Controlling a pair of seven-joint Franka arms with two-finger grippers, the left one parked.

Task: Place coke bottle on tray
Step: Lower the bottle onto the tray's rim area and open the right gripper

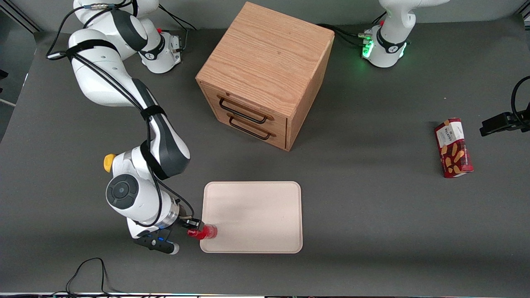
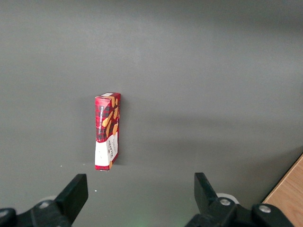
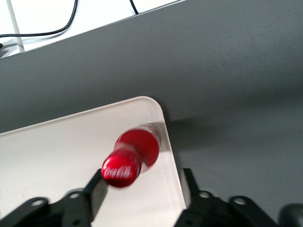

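Now | pincer open, fingers either side of the coke bottle but apart from it | bottle upright on tray, at the corner nearest the pincer, right by the rim | risk: a finger clips the cap on retreat, tipping it off onto the table

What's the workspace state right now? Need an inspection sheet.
Surface: dark grey table, matte.
Job's things: coke bottle over the edge of the tray nearest the working arm; contact with the tray cannot be told.
Clutter: biscuit box toward the parked arm's end; wooden drawer cabinet, drawers closed.
Grippers: gripper at the bottle, jaws either side.
Cables: black cable at the table's near edge.
Surroundings: nothing seen.
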